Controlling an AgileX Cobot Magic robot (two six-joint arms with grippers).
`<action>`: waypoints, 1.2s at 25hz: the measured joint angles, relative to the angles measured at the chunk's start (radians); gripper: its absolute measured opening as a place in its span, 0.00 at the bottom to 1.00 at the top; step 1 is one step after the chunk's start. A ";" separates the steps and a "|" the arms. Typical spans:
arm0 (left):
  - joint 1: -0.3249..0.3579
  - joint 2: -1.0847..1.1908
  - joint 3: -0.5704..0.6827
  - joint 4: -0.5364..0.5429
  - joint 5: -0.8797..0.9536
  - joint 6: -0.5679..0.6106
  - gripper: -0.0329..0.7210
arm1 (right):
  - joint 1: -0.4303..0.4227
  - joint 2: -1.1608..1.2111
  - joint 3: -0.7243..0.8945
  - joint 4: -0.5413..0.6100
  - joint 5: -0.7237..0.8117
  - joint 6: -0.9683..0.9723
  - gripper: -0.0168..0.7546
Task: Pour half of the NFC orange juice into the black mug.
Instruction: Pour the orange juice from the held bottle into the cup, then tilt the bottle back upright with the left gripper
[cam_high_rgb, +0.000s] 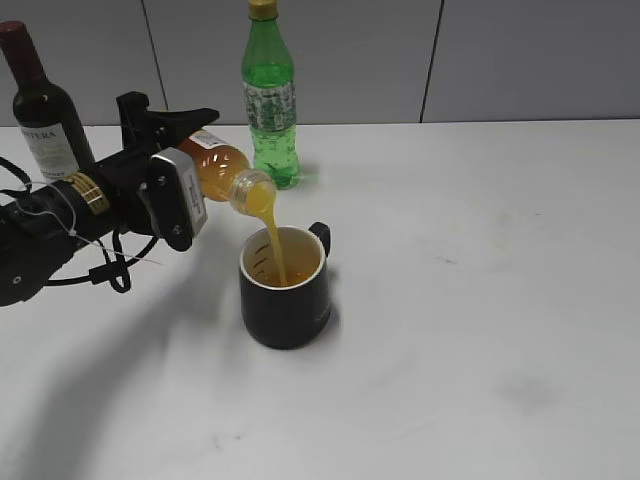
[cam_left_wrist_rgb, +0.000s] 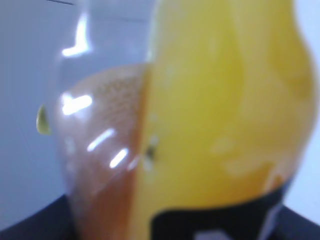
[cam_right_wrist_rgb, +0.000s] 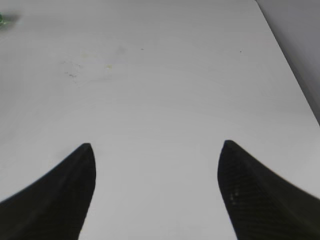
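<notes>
Even, bright overhead light, soft shadows on the table (cam_high_rgb: 480, 300); left wrist view blurred, with glare streaks.

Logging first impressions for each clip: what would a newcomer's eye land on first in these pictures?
The stream of orange juice falling from the tipped NFC orange juice bottle into the black mug near the table's middle, with the left gripper clamped on the bottle. Behind stand a green soda bottle and, far left, a dark wine bottle. The right gripper hangs open over bare white table.
</notes>
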 joint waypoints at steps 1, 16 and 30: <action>0.000 0.000 0.000 0.000 -0.001 0.003 0.67 | 0.000 0.000 0.000 0.000 0.000 0.000 0.77; 0.000 0.000 0.000 0.000 -0.012 0.045 0.67 | 0.000 0.000 0.000 0.000 0.000 -0.001 0.77; 0.000 0.000 0.000 -0.015 -0.013 0.060 0.67 | 0.000 0.000 0.000 0.000 0.000 -0.001 0.77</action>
